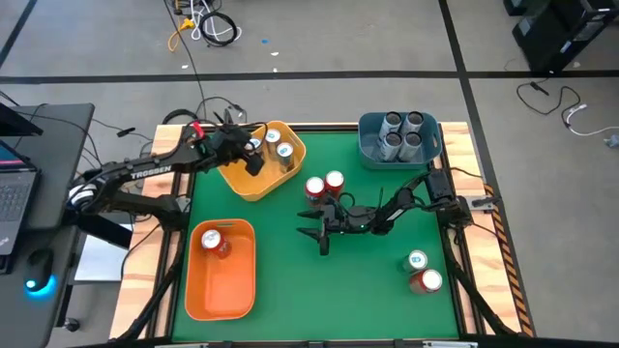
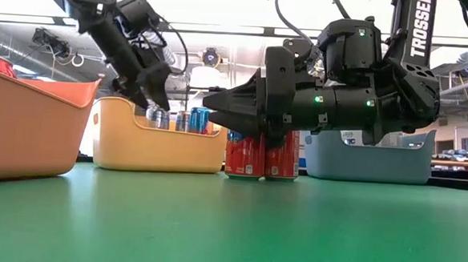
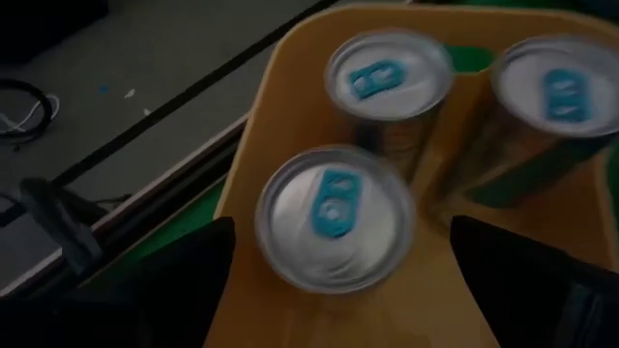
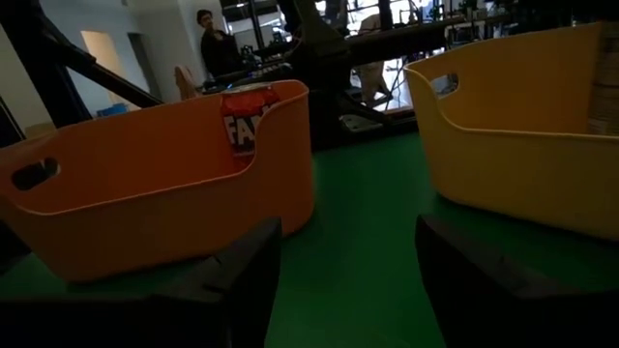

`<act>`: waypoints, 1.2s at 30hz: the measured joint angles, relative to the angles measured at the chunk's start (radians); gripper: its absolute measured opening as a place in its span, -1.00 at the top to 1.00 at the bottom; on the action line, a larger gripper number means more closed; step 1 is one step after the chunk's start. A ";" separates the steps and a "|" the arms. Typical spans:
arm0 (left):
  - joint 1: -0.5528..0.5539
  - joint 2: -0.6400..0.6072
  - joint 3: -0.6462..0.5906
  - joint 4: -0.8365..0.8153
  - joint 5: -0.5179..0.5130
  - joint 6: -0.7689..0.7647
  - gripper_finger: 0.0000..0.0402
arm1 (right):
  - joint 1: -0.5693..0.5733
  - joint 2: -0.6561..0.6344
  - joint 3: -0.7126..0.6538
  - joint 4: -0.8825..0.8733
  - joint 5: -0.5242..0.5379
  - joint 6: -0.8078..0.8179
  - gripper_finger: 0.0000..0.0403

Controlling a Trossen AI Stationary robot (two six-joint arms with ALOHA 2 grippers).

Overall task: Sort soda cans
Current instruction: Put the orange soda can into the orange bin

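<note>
High view: soda cans spread over 5 spots. Three silver cans w/ teal tabs [image 1: 271, 147] stand in the yellow bin [image 1: 250, 182], far-left part of the green table [image 1: 377, 300]. One red can [image 1: 214, 241] lies in the orange bin [image 1: 221, 290], near-left. Four grey cans [image 1: 402, 133] upright in the blue bin [image 1: 370, 155], far-right. Two red cans [image 1: 324, 186] upright on bare table at centre, touching each other. Two more cans [image 1: 422, 272] near-right, one teal-tabbed, one red, side by side.

Left gripper [image 1: 253, 153] hangs over the yellow bin; left wrist view: fingers [image 3: 189, 266] spread wide either side of a teal-tab can [image 3: 334, 215], not gripping.

Right gripper [image 1: 317, 235] low at table centre, just in front of the red pair; right wrist view: jaws part-open, holding nothing, aimed at the gap between orange and yellow bins. A person [image 4: 215, 43] stands in the room beyond.
</note>
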 joint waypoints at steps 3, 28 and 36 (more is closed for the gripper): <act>-0.025 -0.005 0.036 -0.035 0.000 0.008 -0.93 | 0.000 0.000 0.000 0.009 -0.004 0.000 -0.11; -0.399 -0.215 0.063 0.041 0.217 0.059 -0.35 | 0.001 -0.601 0.005 -0.859 -0.043 -0.162 -0.02; -0.418 -0.067 0.063 0.137 0.265 0.128 -0.16 | -0.087 -0.811 0.171 -1.465 0.021 -0.105 -0.23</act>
